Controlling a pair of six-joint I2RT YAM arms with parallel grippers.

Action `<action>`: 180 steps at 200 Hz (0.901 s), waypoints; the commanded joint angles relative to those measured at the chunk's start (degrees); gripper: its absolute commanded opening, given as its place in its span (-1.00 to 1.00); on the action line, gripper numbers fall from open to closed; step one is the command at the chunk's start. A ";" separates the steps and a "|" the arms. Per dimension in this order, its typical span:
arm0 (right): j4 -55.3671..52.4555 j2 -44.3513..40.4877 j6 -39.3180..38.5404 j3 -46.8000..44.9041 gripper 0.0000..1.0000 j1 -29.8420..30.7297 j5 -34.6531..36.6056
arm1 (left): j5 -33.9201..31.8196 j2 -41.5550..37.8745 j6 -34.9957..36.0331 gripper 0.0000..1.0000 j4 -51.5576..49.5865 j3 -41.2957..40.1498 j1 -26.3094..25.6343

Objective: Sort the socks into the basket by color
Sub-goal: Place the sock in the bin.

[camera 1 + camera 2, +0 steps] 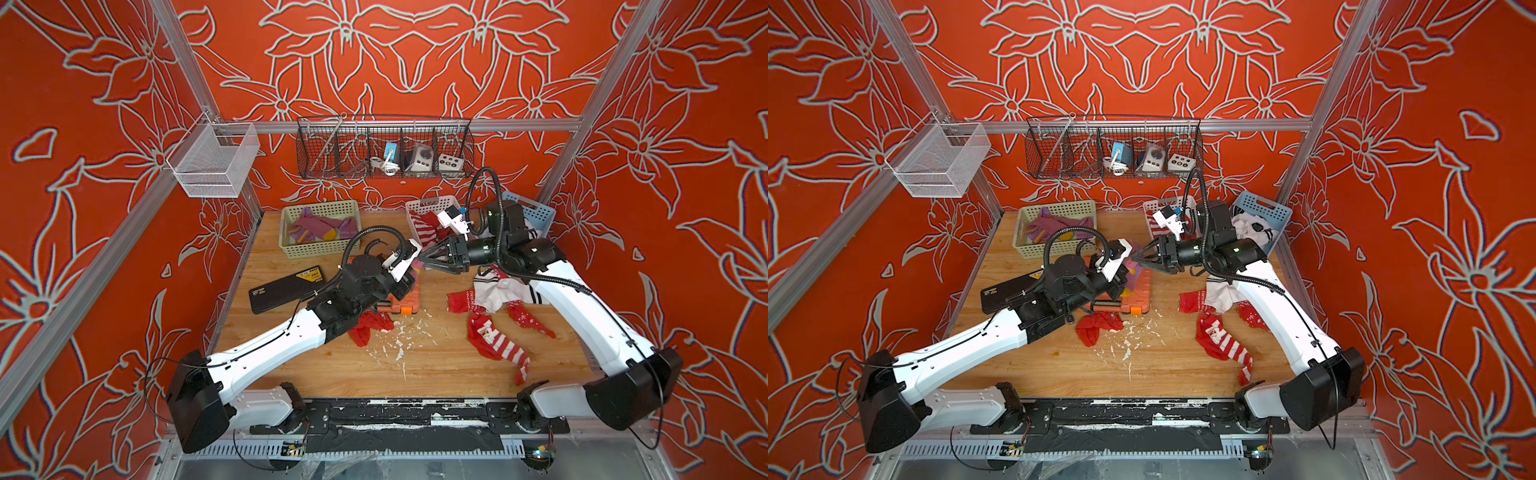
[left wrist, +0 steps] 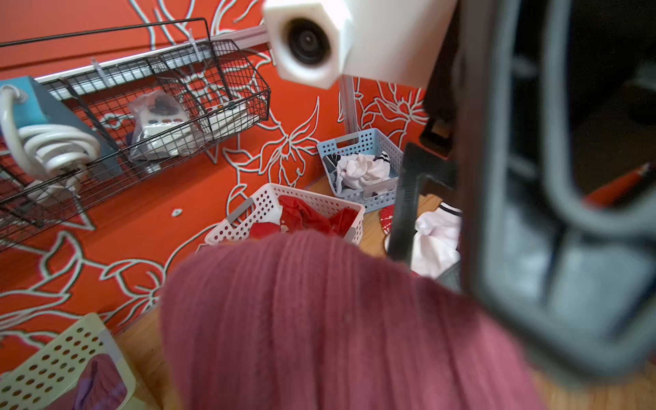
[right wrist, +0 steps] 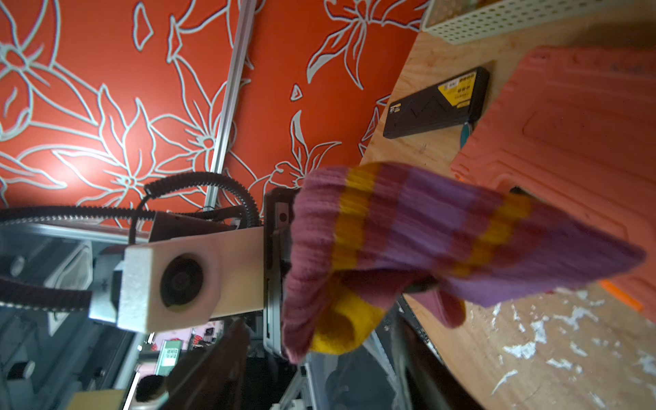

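Centrally, left fingers (image 3: 420,285) pinch hanging purple sock (image 3: 426,227) opposite splayed right fingers (image 1: 435,250).

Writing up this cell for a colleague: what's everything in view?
table: one, light wood, under everything
green basket: one, pale green, far left, holds purple socks
white basket: one, white, far middle, holds red socks
blue basket: one, pale blue, far right, holds white socks
loose red socks: four or more, red, middle and right
loose white socks: count unclear, white, right
held sock: one, purple and mustard, above the middle
flat case: one, black, left
plastic case: one, orange, middle
wire rack: one, black, back wall, holds electrical boxes
mesh basket: one, white, left rail
flakes: many, white, near middle
left gripper: one, black, shut on held sock
right gripper: one, black, open
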 commanded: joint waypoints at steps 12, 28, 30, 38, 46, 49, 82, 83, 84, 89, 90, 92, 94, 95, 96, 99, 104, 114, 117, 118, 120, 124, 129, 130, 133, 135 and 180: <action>-3.34 -2.20 -2.74 1.78 0.94 -2.11 1.20 | -2.67 -3.08 -1.82 -1.00 -4.36 1.09 0.39; -4.67 -2.36 -3.67 2.04 0.96 -3.33 1.96 | -2.95 -4.06 -3.62 -1.00 -7.26 1.72 1.20; -4.94 -2.36 -3.84 2.10 0.96 -3.45 2.06 | -2.93 -4.20 -3.89 -1.00 -7.65 1.84 1.36; -6.05 -2.18 -4.66 2.35 0.96 -3.88 2.70 | -3.01 -4.66 -4.98 -1.00 -9.43 2.53 1.89; -7.43 -2.05 -5.67 2.71 0.96 -4.16 3.66 | -2.82 -5.15 -6.83 -1.00 -11.48 3.38 2.79; -7.95 -1.92 -6.09 2.88 0.96 -4.25 3.99 | -2.57 -5.29 -7.61 -1.00 -12.40 3.79 3.21; -11.82 -1.66 -9.88 2.89 0.96 -4.52 8.61 | -0.54 -6.28 -14.59 -1.00 -20.79 8.26 8.30; -11.85 -1.66 -10.02 2.86 0.96 -4.52 8.78 | -0.46 -6.30 -14.75 -1.00 -20.88 8.34 8.48; -12.00 -1.66 -10.18 2.89 0.96 -4.52 8.91 | -0.42 -6.35 -14.91 -1.00 -21.10 8.46 8.56; -12.41 -1.66 -10.69 2.68 0.96 -4.60 9.79 | -0.01 -6.39 -15.64 -1.00 -22.12 8.94 9.39; -12.50 -1.66 -10.87 2.67 0.96 -4.60 9.99 | 0.07 -6.44 -15.80 -1.00 -22.29 9.03 9.55; -12.78 -1.55 -11.05 2.59 0.96 -4.61 10.31 | 0.17 -6.44 -16.07 -1.00 -22.64 9.25 9.84; -13.07 -1.57 -11.29 2.57 0.96 -4.61 10.77 | 0.28 -6.48 -16.32 -1.00 -23.06 9.46 10.20; -13.23 -1.57 -11.43 2.61 0.96 -4.61 10.96 | 0.30 -6.49 -16.45 -1.00 -23.33 9.60 10.30; -13.39 -1.53 -11.59 2.59 0.96 -4.61 11.14 | 0.36 -6.49 -16.55 -1.00 -23.51 9.71 10.35; -13.86 -1.43 -12.05 2.52 0.96 -4.60 11.83 | 0.40 -6.44 -16.84 -1.00 -24.17 10.11 10.81; -14.72 -1.28 -12.77 2.55 0.96 -4.61 12.68 | 0.43 -6.41 -17.13 -1.00 -25.13 10.68 11.33; -15.98 -1.05 -14.03 2.39 0.96 -4.61 13.95 | 0.26 -6.41 -17.35 -1.00 -26.25 11.18 12.16; -16.22 -1.02 -14.38 2.33 0.96 -4.59 14.39 | 0.16 -6.41 -17.41 -1.00 -26.61 11.24 12.43; -16.34 -1.04 -14.47 2.27 0.96 -4.60 14.49 | 0.11 -6.41 -17.43 -1.00 -26.64 11.28 12.47; -16.53 -1.00 -14.65 2.23 0.96 -4.60 14.73 | 0.07 -6.41 -17.49 -1.00 -26.83 11.35 12.61; -16.84 -1.04 -14.96 2.11 0.96 -4.61 15.25 | -0.09 -6.40 -17.73 -1.00 -27.21 11.48 12.95; -17.20 -0.97 -15.36 2.04 0.96 -4.60 15.81 | -0.28 -6.41 -18.06 -1.00 -27.74 11.77 13.39; -17.31 -0.96 -15.40 1.99 0.96 -4.61 15.90 | -0.29 -6.37 -18.15 -1.00 -27.87 11.85 13.48; -17.46 -0.92 -15.62 1.95 0.96 -4.56 16.21 | -0.14 -6.33 -18.42 -1.00 -28.29 12.06 13.81; -17.65 -0.93 -15.80 1.88 0.96 -4.59 16.37 | 0.05 -6.32 -18.60 -1.00 -28.53 12.16 14.07; -19.13 -1.00 -17.76 0.50 0.96 -4.59 18.68 | 0.33 -5.28 -20.13 -1.00 -31.78 14.05 17.27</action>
